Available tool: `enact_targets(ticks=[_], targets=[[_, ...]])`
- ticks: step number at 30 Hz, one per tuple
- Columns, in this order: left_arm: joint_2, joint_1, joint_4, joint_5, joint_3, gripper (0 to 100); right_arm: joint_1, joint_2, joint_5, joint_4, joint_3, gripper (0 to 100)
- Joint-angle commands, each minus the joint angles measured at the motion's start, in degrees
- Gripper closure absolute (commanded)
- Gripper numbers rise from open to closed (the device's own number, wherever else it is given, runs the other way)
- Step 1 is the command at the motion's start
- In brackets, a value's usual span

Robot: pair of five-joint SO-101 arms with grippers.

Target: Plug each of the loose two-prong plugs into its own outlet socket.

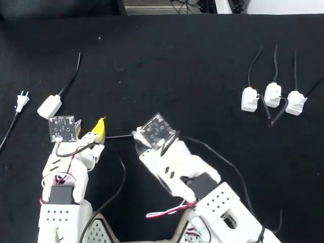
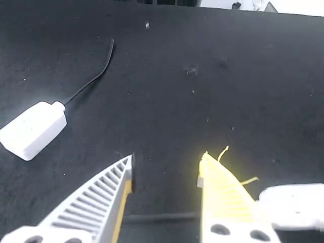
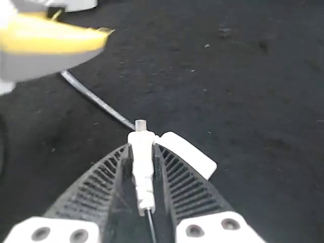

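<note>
My right gripper (image 3: 142, 150) is shut on a small white two-prong plug (image 3: 142, 167), whose metal prong end sticks out past the fingertips. In the high view this gripper (image 1: 137, 135) is near the table's middle front. My left gripper (image 2: 167, 159) stands open just above the black table, close beside the right one, with nothing gripped; a thin dark cable (image 2: 157, 217) crosses between its fingers. A white outlet socket (image 2: 33, 129) with a black lead lies a short way ahead of it, at the left (image 1: 49, 106). Another loose plug (image 1: 21, 100) lies at the far left.
Three white sockets (image 1: 273, 94) with black leads stand in a row at the far right. A black cable (image 1: 119, 135) runs between the two grippers. The table (image 1: 167, 66) is covered in black cloth.
</note>
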Motion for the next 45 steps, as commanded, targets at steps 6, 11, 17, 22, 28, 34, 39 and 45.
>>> enact_targets(ticks=[6,11,17,22,28,34,39,45], targets=[[-0.1,-0.2,12.4,-4.1,-9.2,79,4.0,1.5,0.5,7.4,-10.4,98.8],[-0.1,-0.2,12.7,-4.2,-9.4,78,4.1,15.9,0.5,10.3,-18.6,98.8],[0.4,-0.2,12.9,-7.0,-9.5,79,4.1,31.3,0.5,12.7,-27.2,98.8],[10.8,-0.2,12.5,-7.0,-14.5,79,4.0,32.7,0.4,16.2,-30.1,98.8],[36.7,-0.2,6.2,-6.9,-22.8,79,4.0,33.2,0.4,17.8,-30.1,98.8],[56.5,-0.6,0.5,-6.9,-30.5,79,3.9,33.2,0.4,17.5,-28.6,98.8],[68.8,-2.5,0.2,-1.4,-39.0,79,3.9,33.3,0.4,17.7,-28.5,98.8],[78.6,-3.7,0.7,-0.1,-43.7,79,4.0,36.1,0.9,17.3,-28.4,98.8]])
